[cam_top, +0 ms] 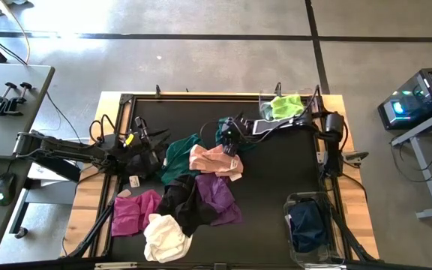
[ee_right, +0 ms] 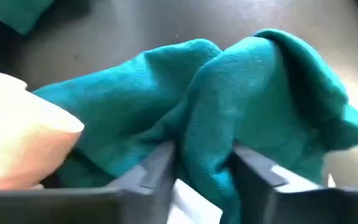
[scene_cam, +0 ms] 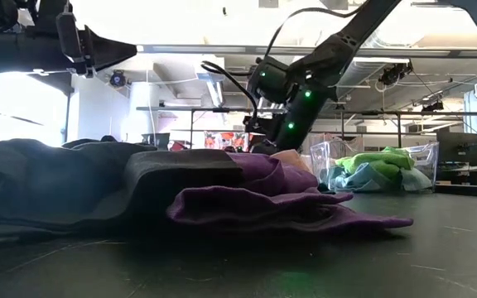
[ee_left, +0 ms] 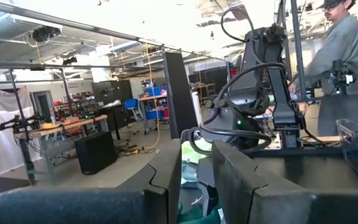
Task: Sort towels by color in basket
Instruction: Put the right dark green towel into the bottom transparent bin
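The right gripper (cam_top: 229,140) reaches in over the middle of the dark desk (cam_top: 276,176) and has its two fingers (ee_right: 157,168) pinched on a fold of a teal towel (ee_right: 229,118), which bunches up between them in the right wrist view; the peach-pink towel (ee_right: 17,137) lies just beside it. From above, the teal towel (cam_top: 180,154) spreads out from under the gripper toward the back edge, and the peach-pink towel (cam_top: 216,160) lies touching it on the near side. Seven towels make up the loose heap in the middle of the desk: two teal, one peach-pink, one purple towel (cam_top: 220,196), one black towel (cam_top: 177,204), one magenta towel (cam_top: 133,211) and one cream towel (cam_top: 165,237), the last two at the heap's left and front edge. Two clear baskets stand on the right side of the desk. The far basket (cam_top: 265,101), near the back edge, holds a lime green towel (cam_top: 285,106); the low view shows a pale blue towel (scene_cam: 367,175) lying under the lime green one in the same basket. The near basket (cam_top: 295,201), at the front right corner, holds one navy towel (cam_top: 306,225). The left gripper (cam_top: 142,142) waits at the left side of the desk, held above the surface beside the other teal towel; its two fingers (ee_left: 160,180) stand a little apart with nothing between them. Beyond the desk, in the left wrist view, one person (ee_left: 344,68) stands behind the right arm's base.
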### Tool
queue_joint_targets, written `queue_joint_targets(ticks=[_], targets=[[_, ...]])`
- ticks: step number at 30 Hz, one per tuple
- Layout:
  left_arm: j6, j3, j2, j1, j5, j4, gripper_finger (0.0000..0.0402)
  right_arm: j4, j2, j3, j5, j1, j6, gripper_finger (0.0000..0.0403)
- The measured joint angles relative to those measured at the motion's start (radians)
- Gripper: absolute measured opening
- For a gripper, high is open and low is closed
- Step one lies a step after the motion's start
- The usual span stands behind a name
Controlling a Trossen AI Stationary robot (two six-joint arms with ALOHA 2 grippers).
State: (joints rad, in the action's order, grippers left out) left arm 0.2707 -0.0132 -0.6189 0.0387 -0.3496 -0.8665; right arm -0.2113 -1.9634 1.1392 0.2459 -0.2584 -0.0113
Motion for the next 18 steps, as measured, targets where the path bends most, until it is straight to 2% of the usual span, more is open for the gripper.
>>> queue_joint_targets(ticks=[3,5,10,14,18], targets=[[0.001,0.0,0.0,0.0,0.001,0.0,0.0078,-0.038,0.038,-0.006,0.046,0.018,-0.007,0.0048],[0.001,0.0,0.0,0.0,0.001,0.0,0.0078,-0.07,0.084,-0.008,0.096,0.043,-0.007,0.0019],[0.001,0.0,0.0,0.0,0.001,0.0,0.0078,-0.176,0.257,-0.006,0.261,0.164,-0.071,0.0036],[-0.009,0.0,0.0,0.0,0.004,0.0,0.0078,-0.282,0.375,0.007,0.233,0.281,-0.146,0.002],[-0.058,0.0,0.0,0.0,0.03,0.0,0.0078,-0.534,0.417,0.11,0.228,0.412,-0.328,0.0015]])
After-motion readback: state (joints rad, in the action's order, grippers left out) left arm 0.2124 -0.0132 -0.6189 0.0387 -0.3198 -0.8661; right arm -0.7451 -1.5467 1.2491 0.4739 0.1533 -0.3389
